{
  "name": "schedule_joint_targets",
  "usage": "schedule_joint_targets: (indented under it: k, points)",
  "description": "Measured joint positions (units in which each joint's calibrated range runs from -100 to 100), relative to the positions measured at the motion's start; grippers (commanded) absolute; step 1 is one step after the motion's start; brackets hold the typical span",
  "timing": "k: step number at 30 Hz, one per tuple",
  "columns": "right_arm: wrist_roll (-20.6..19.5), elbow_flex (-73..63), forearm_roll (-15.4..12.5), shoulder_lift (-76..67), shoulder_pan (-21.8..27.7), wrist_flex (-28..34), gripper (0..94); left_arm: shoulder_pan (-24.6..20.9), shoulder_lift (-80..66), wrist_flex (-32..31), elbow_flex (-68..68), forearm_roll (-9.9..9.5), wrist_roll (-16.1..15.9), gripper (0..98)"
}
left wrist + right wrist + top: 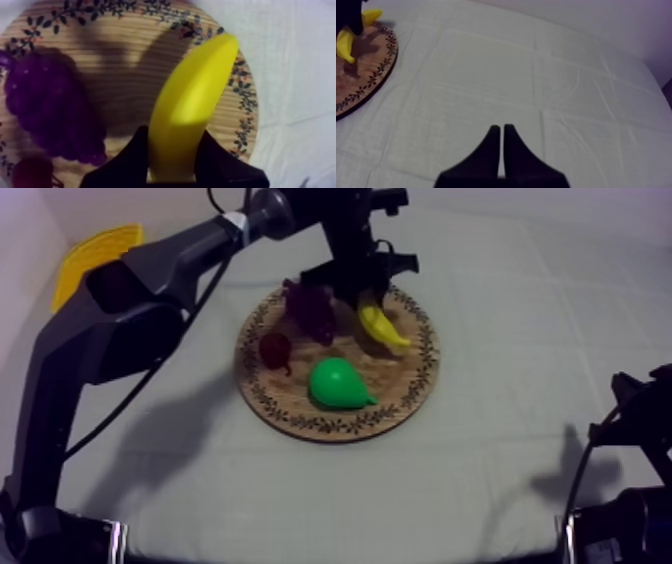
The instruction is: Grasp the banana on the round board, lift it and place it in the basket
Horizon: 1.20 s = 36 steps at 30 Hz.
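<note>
A yellow banana point(382, 325) is held just above the round wooden board point(402, 393), at its far right part. My left gripper point(368, 290) reaches down over the board's far side and is shut on the banana point(192, 100); both black fingers point(132, 160) press its middle. The board point(125, 60) lies under it. The yellow basket point(90, 254) sits at the far left of the table. My right gripper point(501, 132) is shut on nothing, its fingers together as a wedge above bare cloth, with the banana point(345, 40) and board point(371, 75) off to its side.
On the board are purple grapes point(310, 306), a small red fruit point(275, 348) and a green pear point(338, 383). The grapes point(50, 105) lie right beside the held banana. My right arm point(630, 438) rests low at the right edge.
</note>
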Motion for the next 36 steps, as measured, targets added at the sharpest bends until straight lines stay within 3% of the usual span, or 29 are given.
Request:
schedule_joint_targets:
  k: [12, 23, 28, 36]
  points:
    - [0.0, 0.0, 0.0, 0.0, 0.0, 0.0, 0.6, -1.7, -24.7, 0.0, 13.0, -6.2, -0.3, 14.4]
    - [0.0, 0.0, 0.0, 0.0, 0.0, 0.0, 0.6, -9.6, -46.9, -0.3, 28.6, -12.56, -4.0, 14.1]
    - [0.0, 0.0, 0.0, 0.0, 0.0, 0.0, 0.6, -15.1, -51.6, -3.0, 34.0, -13.67, -6.4, 13.9]
    - [0.0, 0.0, 0.0, 0.0, 0.0, 0.0, 0.6, -24.3, -53.4, -10.4, 42.5, -13.89, -9.6, 13.8]
